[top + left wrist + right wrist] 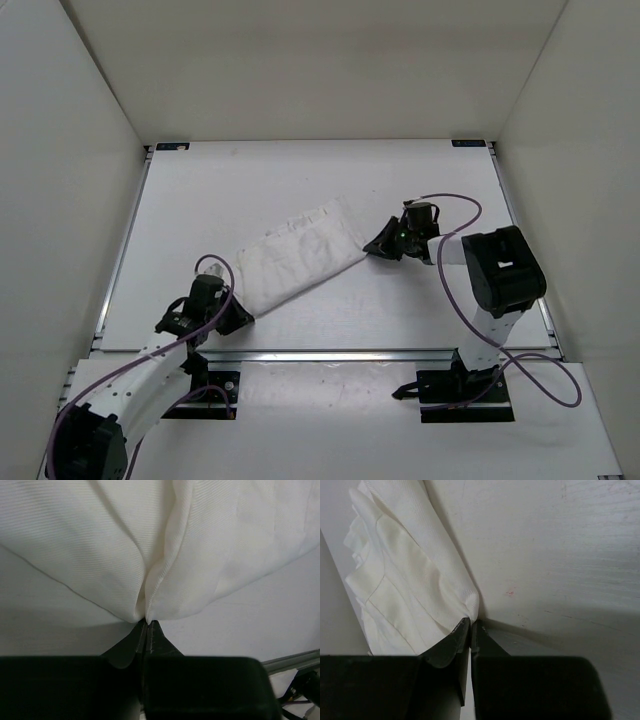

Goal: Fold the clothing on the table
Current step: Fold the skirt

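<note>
The clothing (300, 257) is a white, finely ribbed piece lying as a long folded band slanting from near left to far right on the table (300, 180). My left gripper (238, 316) is at its near-left end. In the left wrist view the jaws (146, 622) are shut on the clothing's edge (165, 555), and the fabric puckers into the pinch. My right gripper (372, 245) is at the far-right end. There the jaws (470, 623) are shut on a corner of the clothing (405, 590), whose layered edges show at the left.
A metal rail (330, 355) runs along the table's near edge, with black corner brackets (172, 146) at the back. White walls (60, 200) enclose the left, right and back sides. Purple cables (455, 205) loop off both arms. A small red mark (510, 593) sits on the table by the right jaws.
</note>
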Motion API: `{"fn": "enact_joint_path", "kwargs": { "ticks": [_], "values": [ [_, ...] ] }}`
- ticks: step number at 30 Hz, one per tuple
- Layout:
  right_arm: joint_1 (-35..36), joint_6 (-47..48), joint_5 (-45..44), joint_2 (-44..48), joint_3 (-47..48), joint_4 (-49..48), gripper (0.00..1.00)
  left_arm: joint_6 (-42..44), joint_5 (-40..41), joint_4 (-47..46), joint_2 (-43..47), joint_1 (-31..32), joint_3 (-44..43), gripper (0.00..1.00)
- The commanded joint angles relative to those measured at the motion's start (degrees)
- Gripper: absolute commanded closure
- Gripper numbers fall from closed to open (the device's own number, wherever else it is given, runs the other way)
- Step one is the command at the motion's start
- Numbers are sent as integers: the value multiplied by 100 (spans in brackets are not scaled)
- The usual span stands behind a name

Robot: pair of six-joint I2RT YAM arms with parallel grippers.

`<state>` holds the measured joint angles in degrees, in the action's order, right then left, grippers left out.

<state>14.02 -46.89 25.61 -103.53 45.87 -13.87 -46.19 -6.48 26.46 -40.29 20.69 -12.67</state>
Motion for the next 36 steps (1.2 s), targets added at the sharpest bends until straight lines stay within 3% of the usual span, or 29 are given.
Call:
{"fn": "enact_joint_path", "kwargs": {
  "ticks": [1, 4, 9, 15, 22, 29, 36],
  "values": [
    [-101, 251, 32, 244, -33, 243, 100, 172, 190, -430, -303, -91, -86, 96],
    [-329, 426, -117, 700, -261, 445, 100, 496, 367, -720, -1126, 40, -490, 100],
    [-637, 655, -477, 1658, -771, 981, 100, 1094, 393, -1186, -3051, 295, -1903, 100],
    [-1103, 901, -942, 2810, -1300, 1623, 100, 1148, 77, -1819, -4037, 401, -2644, 100],
    [-1359, 1709, -987, 2926, -518, 2537, 99, 1218, -213, -2452, -4663, 401, -2540, 100],
    [-464, 2202, -285, 2364, 781, 2108, 100, 1288, -143, -2496, -4689, 243, -2319, 100],
    [1136, 2624, -557, 1170, 2715, 2442, 100, 1315, -240, -2576, -4663, 102, -2231, 100]
  ]
}}
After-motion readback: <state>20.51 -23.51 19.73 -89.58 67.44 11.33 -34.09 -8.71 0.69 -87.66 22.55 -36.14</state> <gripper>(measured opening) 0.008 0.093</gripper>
